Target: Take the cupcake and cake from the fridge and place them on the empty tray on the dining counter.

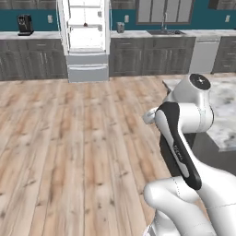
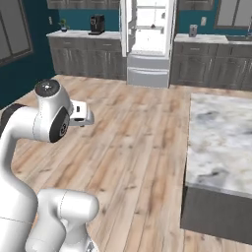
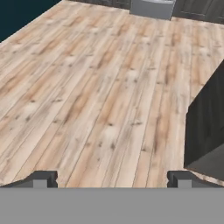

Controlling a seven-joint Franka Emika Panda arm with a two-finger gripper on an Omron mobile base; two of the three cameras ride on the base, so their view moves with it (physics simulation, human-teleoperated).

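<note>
Open hand [image 3: 112, 178] above floor [image 3: 100, 87], fridge [image 1: 85, 41] distant

Pale wood-plank floor [image 1: 69, 138], matt, grain streaked. Grey-veined white marble on the dining counter [image 2: 221, 142], smooth, over a dark matt side. Brushed grey steel drawers on the far fridge [image 1: 86, 64], white inside. Glossy white arm shell.

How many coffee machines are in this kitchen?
1. The black coffee machine sits on the wall counter left of the open fridge. Others may be hidden outside the pictures.
</note>
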